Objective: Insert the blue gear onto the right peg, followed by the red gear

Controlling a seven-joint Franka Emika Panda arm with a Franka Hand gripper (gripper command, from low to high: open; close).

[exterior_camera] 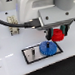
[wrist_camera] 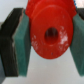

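Observation:
The red gear (exterior_camera: pixel 57 35) is held between my gripper's (exterior_camera: pixel 56 34) pads, a little above the right end of the plate. In the wrist view the red gear (wrist_camera: pixel 50 34) fills the frame, clamped between the teal pads (wrist_camera: pixel 22 42), its central hole visible. The blue gear (exterior_camera: pixel 46 48) lies flat on the black-framed grey plate (exterior_camera: pixel 31 55), at its right end where the right peg stands; the peg's top shows through the gear. The left peg (exterior_camera: pixel 34 52) stands free on the plate.
A black cable (exterior_camera: pixel 14 23) curves across the table behind the plate. A small white fixture (exterior_camera: pixel 12 26) stands at the back on the exterior view's left. The arm's grey body (exterior_camera: pixel 50 9) hangs over the back right.

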